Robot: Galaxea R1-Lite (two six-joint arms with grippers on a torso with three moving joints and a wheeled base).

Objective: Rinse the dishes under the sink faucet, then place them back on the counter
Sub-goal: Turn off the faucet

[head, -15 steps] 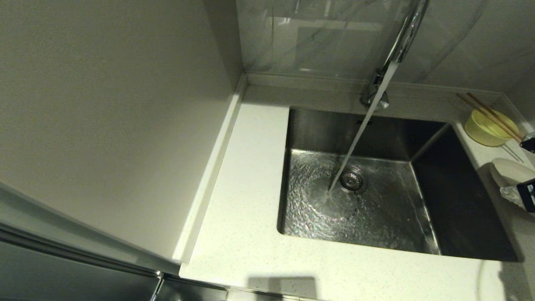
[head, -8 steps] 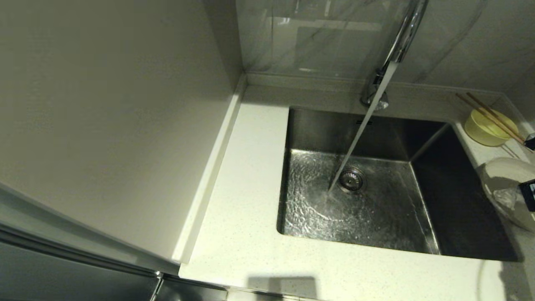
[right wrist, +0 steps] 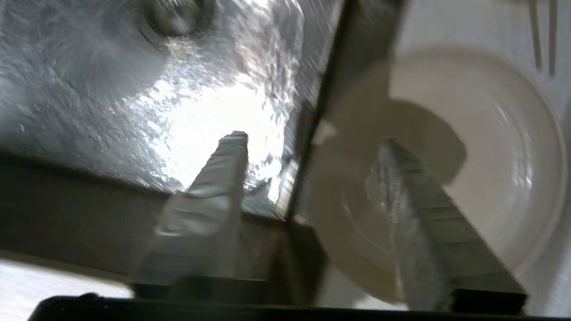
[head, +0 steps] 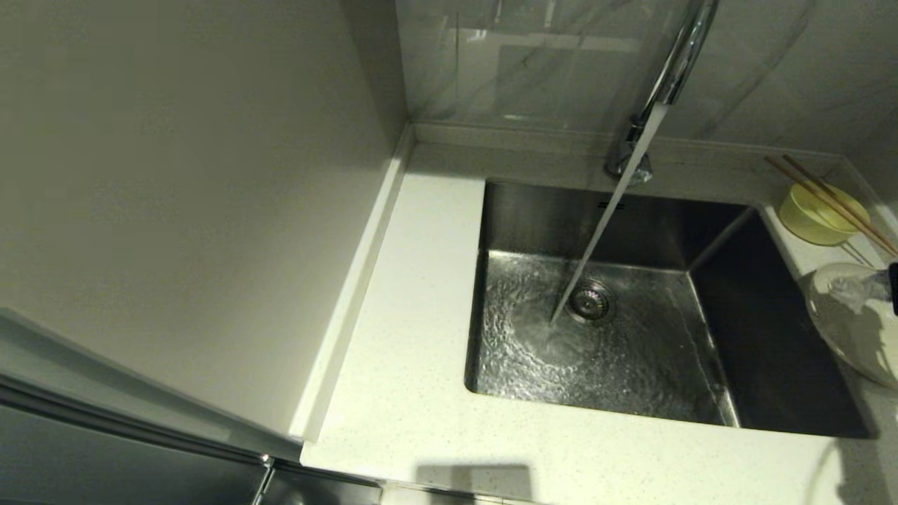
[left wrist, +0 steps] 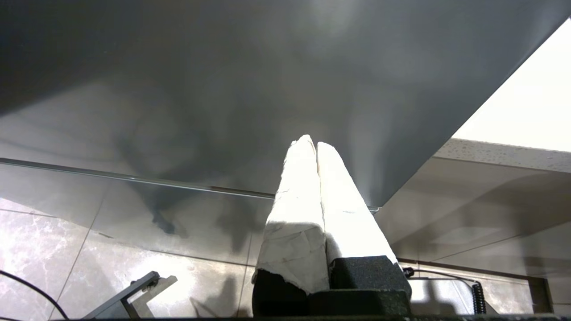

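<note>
Water runs from the chrome faucet (head: 677,70) into the steel sink (head: 772,351) beside the drain (head: 591,301). On the counter at the sink's right, the off-white plate (head: 856,337) lies with its near rim at the sink edge. Behind it stands the yellow-green bowl (head: 814,214) with the chopsticks (head: 828,196) across its top. My right gripper (right wrist: 312,142) is open. One finger (right wrist: 401,187) hangs over the plate (right wrist: 482,147), the other (right wrist: 227,160) over the sink, and nothing is held. My left gripper (left wrist: 312,145) is shut and empty, parked low in front of the cabinet.
The white counter (head: 421,315) runs along the sink's left and front. A tall pale panel (head: 175,210) stands at the left. A tiled wall (head: 547,63) rises behind the faucet. The low raised edge sits behind the bowl.
The plate showed as a small tilted shape by the right gripper and now lies broad and flat on the counter. The right gripper's finger has shifted toward the back.
</note>
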